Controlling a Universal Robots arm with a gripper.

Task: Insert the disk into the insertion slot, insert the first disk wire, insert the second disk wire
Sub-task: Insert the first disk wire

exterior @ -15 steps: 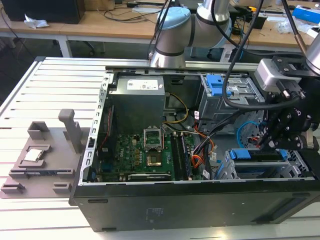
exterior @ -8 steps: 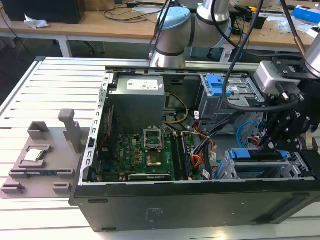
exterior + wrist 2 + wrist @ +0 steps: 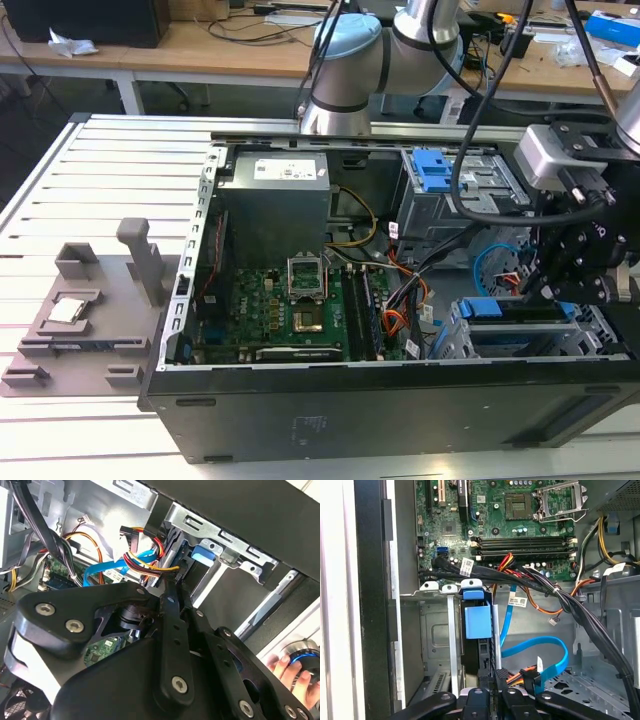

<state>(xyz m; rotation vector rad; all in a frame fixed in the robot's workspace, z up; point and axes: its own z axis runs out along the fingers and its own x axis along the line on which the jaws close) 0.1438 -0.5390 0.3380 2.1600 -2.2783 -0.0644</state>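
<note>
The disk (image 3: 515,309) sits seated in the insertion slot (image 3: 600,345) at the exterior view's right, directly ahead of the gripper (image 3: 172,582), whose fingers are drawn narrow, apparently pinching a black disk wire connector (image 3: 502,673) in line with the disk's long axis.

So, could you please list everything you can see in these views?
case: one, black, on the table.
table: one, white, slatted, under the case.
motherboard: one, green, inside the case.
power supply: one, grey, case's far side.
tall cage: one, grey, blue lever on top.
slot: one, silver cage, case's near corner.
disk: one, blue-framed, in the slot.
data cable: one, blue, looping beside the slot.
fixture: one, grey, on the table beside the case.
hand: one, a person's, outside the case.
arm: one, grey and blue, behind the case.
gripper: one, black, at the disk's end.
</note>
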